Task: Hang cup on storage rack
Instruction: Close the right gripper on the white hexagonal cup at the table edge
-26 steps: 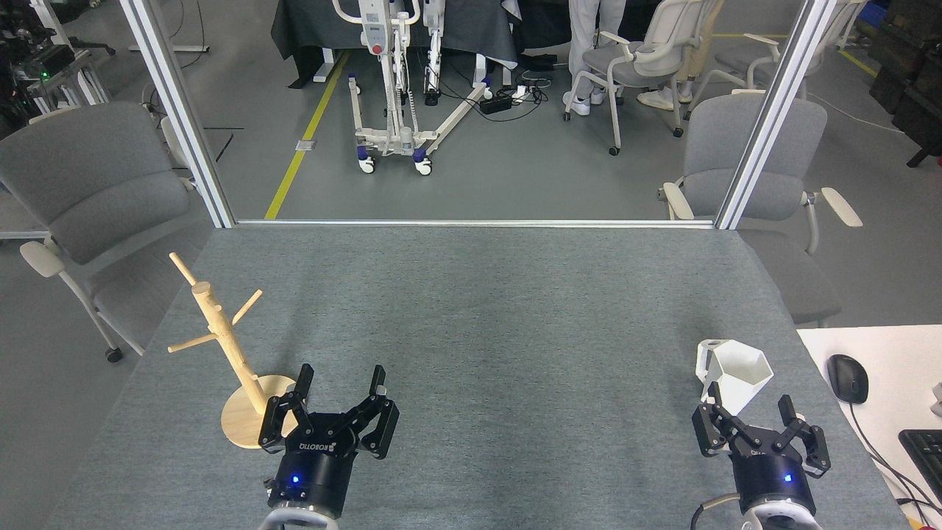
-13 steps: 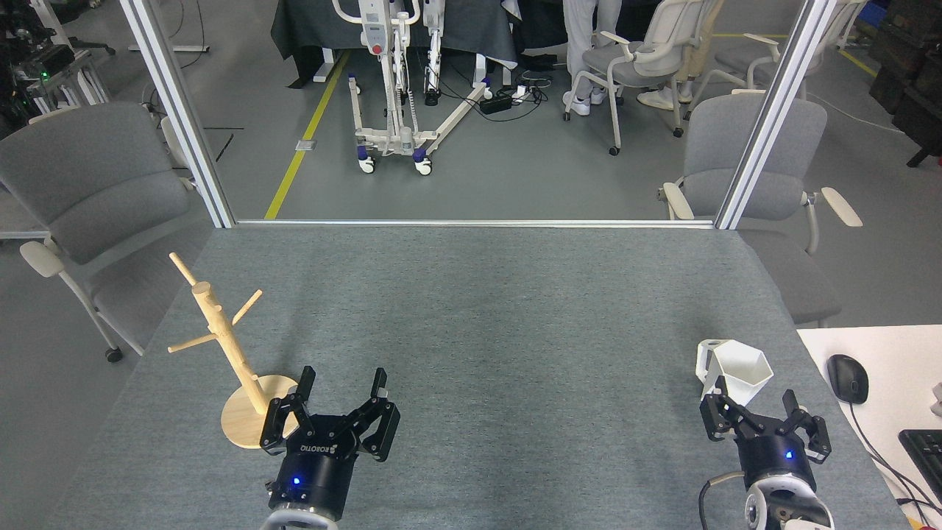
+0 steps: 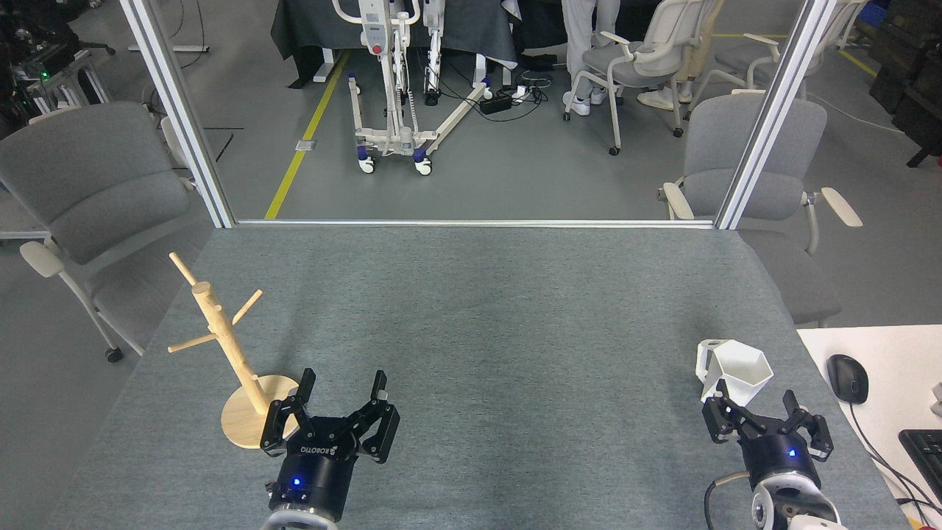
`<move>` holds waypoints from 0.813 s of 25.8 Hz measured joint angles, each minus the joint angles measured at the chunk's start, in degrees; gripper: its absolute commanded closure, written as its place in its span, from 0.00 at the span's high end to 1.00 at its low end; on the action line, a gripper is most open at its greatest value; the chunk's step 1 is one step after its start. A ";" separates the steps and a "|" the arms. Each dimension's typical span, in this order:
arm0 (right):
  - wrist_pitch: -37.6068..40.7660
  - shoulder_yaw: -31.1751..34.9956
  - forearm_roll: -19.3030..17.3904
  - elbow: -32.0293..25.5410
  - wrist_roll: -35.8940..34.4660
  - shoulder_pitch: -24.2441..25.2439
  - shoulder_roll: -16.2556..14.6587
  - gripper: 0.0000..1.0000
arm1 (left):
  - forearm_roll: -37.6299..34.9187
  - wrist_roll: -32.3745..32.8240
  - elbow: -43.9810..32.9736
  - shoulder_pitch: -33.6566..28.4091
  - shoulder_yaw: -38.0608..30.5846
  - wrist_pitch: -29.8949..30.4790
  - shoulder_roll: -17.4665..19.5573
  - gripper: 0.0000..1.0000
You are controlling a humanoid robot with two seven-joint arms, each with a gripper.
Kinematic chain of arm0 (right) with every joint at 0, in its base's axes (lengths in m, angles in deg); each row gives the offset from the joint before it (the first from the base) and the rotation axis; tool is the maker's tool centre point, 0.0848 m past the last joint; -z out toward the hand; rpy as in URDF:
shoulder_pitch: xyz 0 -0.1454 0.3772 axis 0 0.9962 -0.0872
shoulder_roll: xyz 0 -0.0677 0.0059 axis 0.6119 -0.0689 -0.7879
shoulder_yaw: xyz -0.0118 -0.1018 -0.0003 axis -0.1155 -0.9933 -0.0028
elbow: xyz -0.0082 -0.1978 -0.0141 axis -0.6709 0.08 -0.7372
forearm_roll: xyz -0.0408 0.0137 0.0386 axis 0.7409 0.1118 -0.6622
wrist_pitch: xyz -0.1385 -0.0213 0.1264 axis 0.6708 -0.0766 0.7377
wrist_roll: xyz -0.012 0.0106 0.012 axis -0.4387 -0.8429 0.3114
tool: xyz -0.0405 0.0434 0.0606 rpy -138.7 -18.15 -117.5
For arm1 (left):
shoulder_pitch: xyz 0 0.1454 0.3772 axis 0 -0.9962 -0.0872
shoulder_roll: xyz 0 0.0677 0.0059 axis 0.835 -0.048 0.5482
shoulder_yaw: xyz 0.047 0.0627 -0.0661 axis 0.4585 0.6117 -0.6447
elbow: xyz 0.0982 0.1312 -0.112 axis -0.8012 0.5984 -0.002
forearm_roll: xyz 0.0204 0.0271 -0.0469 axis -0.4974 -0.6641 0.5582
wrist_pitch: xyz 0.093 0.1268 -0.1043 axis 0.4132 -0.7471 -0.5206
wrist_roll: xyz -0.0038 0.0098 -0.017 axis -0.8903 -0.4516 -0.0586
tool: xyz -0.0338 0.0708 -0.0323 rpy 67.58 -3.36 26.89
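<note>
While both arms rest low at the near edge of the grey felt-covered table [image 3: 471, 309], the white matte faceted cup [image 3: 736, 372] with its hexagonal rim stands upright far to the right of the light wooden mug tree [image 3: 224, 346]. Its small angular handle points left. The right gripper [image 3: 756, 403] has its black fingers spread apart, just in front of the cup and not holding it. The left gripper [image 3: 344, 383] is also spread wide and empty, just beside the round disc base of the mug tree, on its right.
</note>
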 measured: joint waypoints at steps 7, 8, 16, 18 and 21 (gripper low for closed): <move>0.67 -0.02 0.74 1.06 0.00 -0.42 -0.15 0.99 | 0.00 0.00 0.06 -0.06 0.05 -0.13 0.05 1.00; 0.71 -0.02 0.75 1.50 -0.06 -0.62 -0.33 0.99 | 0.00 0.01 0.08 -0.10 0.05 -0.13 0.07 1.00; 0.71 -0.12 0.82 5.55 -0.31 -3.16 -1.50 0.99 | 0.00 0.00 0.13 -0.54 0.09 -0.15 0.10 1.00; 0.75 -0.15 0.82 6.44 -0.31 -3.78 -1.61 0.99 | 0.00 0.01 0.14 -0.61 0.09 -0.15 0.09 1.00; 0.74 -0.17 0.82 7.49 -0.34 -4.31 -1.64 0.99 | 0.00 0.00 0.18 -0.67 0.09 -0.15 0.05 1.00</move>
